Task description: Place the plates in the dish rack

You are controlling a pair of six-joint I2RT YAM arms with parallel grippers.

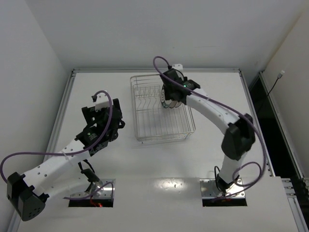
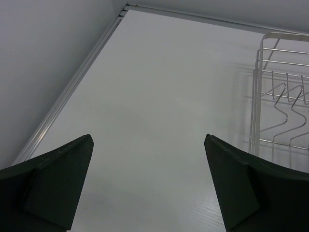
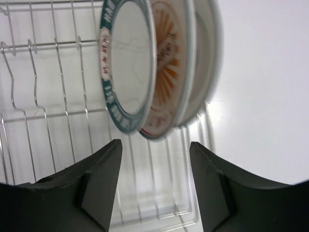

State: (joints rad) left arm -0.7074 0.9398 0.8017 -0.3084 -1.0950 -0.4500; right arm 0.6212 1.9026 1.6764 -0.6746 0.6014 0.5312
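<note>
Top view: right gripper [image 1: 170, 99] above rectangular silver wire dish rack [image 1: 161, 139], left gripper [image 1: 106, 111] well apart over white table [image 1: 159, 164]. Left wrist: jaws apart, empty. Right wrist: jaws apart, empty, near three small round white plates [image 3: 128, 72] standing on edge in rack. Likely light, stiff, slippery, breakable; best pinched by rim.

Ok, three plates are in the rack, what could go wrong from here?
The open right end effector sits close to the teal-rimmed plate; a crooked retreat could clip it.
The three plates stand packed together, so one knock may tip the orange plate and plain plate too.
The open left end effector is beside the dish rack and might nudge it.
</note>
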